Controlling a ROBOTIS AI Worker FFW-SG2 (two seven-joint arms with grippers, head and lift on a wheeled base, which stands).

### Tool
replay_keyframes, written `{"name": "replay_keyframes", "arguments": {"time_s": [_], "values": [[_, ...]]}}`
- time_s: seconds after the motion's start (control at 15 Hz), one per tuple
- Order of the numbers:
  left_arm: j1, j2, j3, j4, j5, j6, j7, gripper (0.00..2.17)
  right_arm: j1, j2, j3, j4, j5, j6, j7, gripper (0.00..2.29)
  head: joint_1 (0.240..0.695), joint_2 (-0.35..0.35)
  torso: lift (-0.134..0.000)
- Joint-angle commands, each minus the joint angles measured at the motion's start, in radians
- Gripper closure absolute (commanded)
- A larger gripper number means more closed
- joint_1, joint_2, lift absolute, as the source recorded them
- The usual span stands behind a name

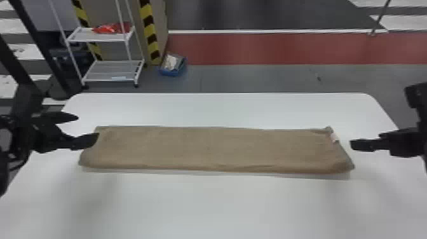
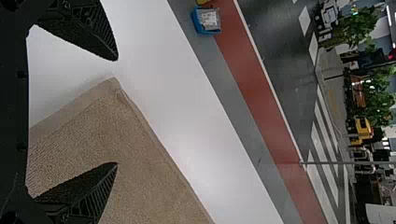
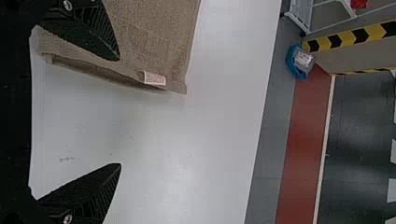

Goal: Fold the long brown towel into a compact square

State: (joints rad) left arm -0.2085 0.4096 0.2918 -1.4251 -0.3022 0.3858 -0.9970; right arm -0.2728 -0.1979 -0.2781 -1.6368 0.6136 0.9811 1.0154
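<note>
1. the white bench (image 1: pixel 203 206) bears the cloth.
2. the brown towel (image 1: pixel 209 149) lies across its middle, ends towards nine and three o'clock in the head view; it looks light, soft and limp, so best pinched near a short end's corners, layers together.
3. the left claw (image 2: pixel 116 111), at nine o'clock, is spread and empty; the right claw (image 3: pixel 119 112), at three, likewise.
4. the pale label (image 1: pixel 334 137) sits at the towel's two o'clock.
5. count: one bench, one towel, two claws, one label.

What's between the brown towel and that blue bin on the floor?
The head view shows the far part of the white table, then grey floor, between the towel and blue bin.
</note>
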Motion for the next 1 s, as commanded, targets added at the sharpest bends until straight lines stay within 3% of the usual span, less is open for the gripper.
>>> {"name": "replay_keyframes", "arguments": {"time_s": [0.0,0.67,0.8,0.93], "values": [[0.001,0.000,0.000,0.000,-0.002,0.000,0.000,0.08,0.001,0.000,-0.003,0.000,-0.003,0.000,0.000,0.07,0.695,0.026,-0.125],[0.017,0.003,0.018,-0.005,0.009,0.009,-0.006,0.08,0.004,0.000,0.002,0.000,-0.003,0.003,0.000,0.07,0.695,0.029,-0.125],[0.026,-0.003,0.029,-0.031,0.014,0.077,0.000,0.09,0.004,0.000,0.005,0.002,-0.003,0.000,0.000,0.07,0.695,0.032,-0.125],[0.028,-0.012,0.047,-0.072,0.032,0.261,0.017,0.11,0.003,0.000,0.008,0.005,-0.002,0.000,0.000,0.07,0.695,0.040,-0.125]]}}
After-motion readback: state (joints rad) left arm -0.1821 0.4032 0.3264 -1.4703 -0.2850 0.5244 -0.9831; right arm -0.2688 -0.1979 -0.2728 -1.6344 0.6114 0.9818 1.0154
